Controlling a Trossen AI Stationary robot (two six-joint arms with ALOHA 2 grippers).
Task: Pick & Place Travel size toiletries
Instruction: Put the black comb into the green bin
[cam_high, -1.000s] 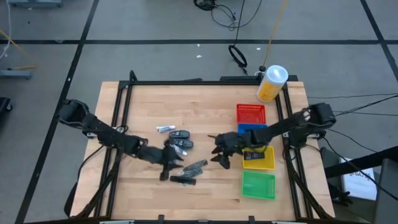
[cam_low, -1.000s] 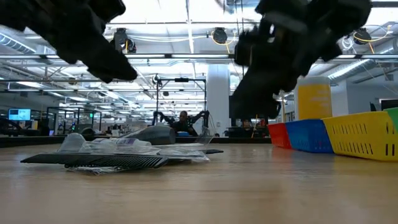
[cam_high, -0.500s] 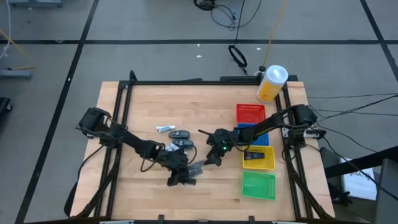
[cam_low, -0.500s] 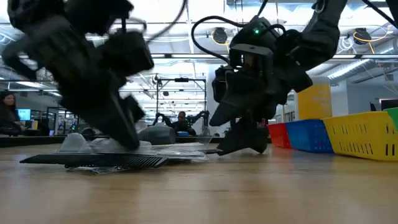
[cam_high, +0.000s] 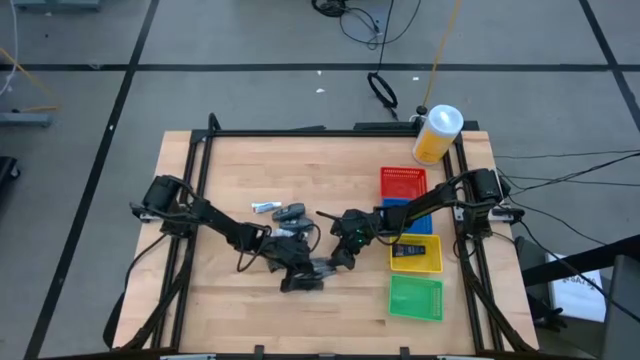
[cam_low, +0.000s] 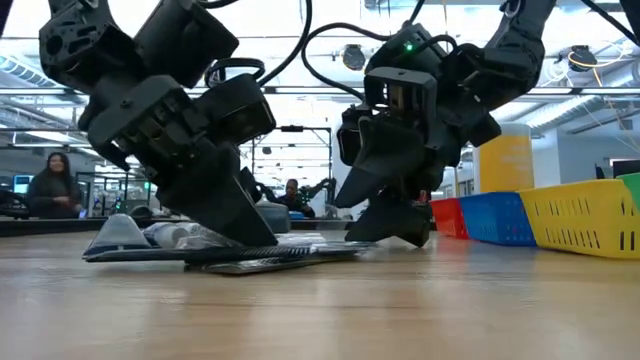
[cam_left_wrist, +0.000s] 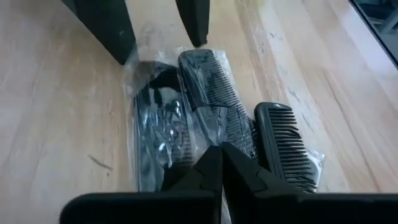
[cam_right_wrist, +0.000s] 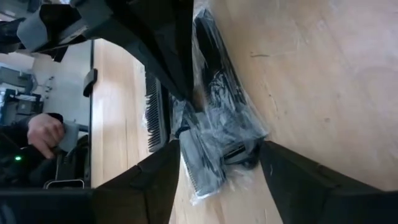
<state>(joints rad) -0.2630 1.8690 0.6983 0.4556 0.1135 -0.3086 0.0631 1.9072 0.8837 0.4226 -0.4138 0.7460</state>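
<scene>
Several clear-wrapped black comb packets (cam_left_wrist: 205, 106) lie together on the wooden table (cam_high: 230, 160) near its middle, and also show in the high view (cam_high: 312, 270). My left gripper (cam_left_wrist: 221, 152) is shut on them, coming from the left (cam_high: 298, 270). My right gripper (cam_right_wrist: 217, 168) is open, with one finger (cam_right_wrist: 152, 180) on each side of a packet's end, opposite the left gripper (cam_high: 336, 260). A white tube (cam_high: 265, 208) and dark small items (cam_high: 290, 212) lie flat just beyond. My left gripper's fingertips meet on the wrapper over the packets' middle (cam_left_wrist: 214, 134), slanting down from the table's left. Whether they pinch a fold or press it down, I cannot tell. The packets lie flat on the table (cam_low: 230, 255). My right gripper: I cannot tell whether its fingers touch the wrapper.
Red (cam_high: 403, 182), blue (cam_high: 410, 207), yellow (cam_high: 428, 262) and green (cam_high: 415, 297) baskets stand in a row on the right; the yellow one holds a dark item (cam_high: 404, 250). A yellow canister (cam_high: 437, 133) stands at the far right corner. A person (cam_low: 55, 185) is beyond the table.
My left gripper has gone toward the table's right and down onto the comb packets. My right gripper has gone down and slightly left to the packets' other end. The packets have slid a little toward the right.
</scene>
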